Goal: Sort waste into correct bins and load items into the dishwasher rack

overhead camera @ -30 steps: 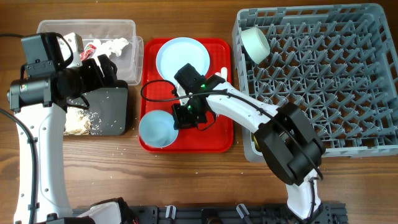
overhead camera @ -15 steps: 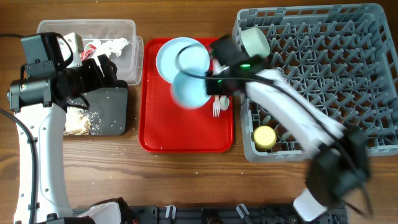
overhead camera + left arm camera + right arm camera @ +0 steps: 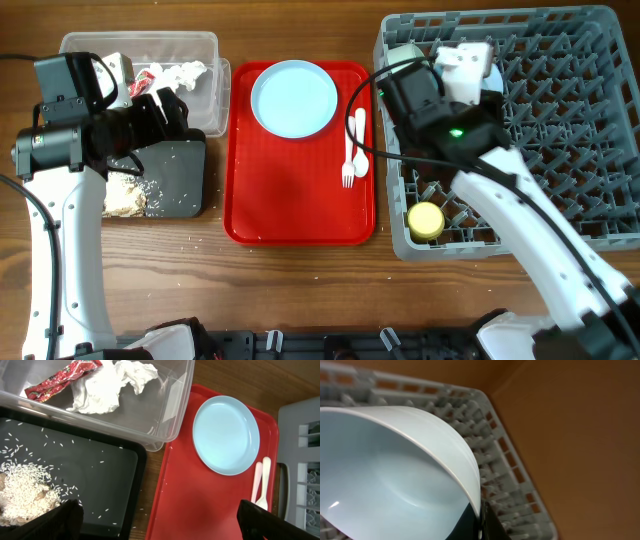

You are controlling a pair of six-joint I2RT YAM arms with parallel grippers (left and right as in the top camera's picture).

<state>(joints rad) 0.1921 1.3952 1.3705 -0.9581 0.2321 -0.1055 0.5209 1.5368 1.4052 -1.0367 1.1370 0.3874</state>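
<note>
Your dishwasher rack (image 3: 560,130) fills the right side of the table, with the red tray (image 3: 300,190) beside it. Further left, the left gripper (image 3: 160,520) hangs above the black tray (image 3: 180,175) and clear tub (image 3: 170,410), spread wide and holding nothing. The pale blue plate (image 3: 294,97) lies flat on the red tray, so you would take it by its raised edge. The right gripper (image 3: 483,522) is closed on the rim of the pale blue bowl (image 3: 395,475), which is tilted over the rack's far-left corner. It looks like light, stiff, slick plastic that could swivel in a rim pinch, so set it down gently. The white fork and spoon (image 3: 350,150) are thin and flat against the tray — grip them across the handles.
</note>
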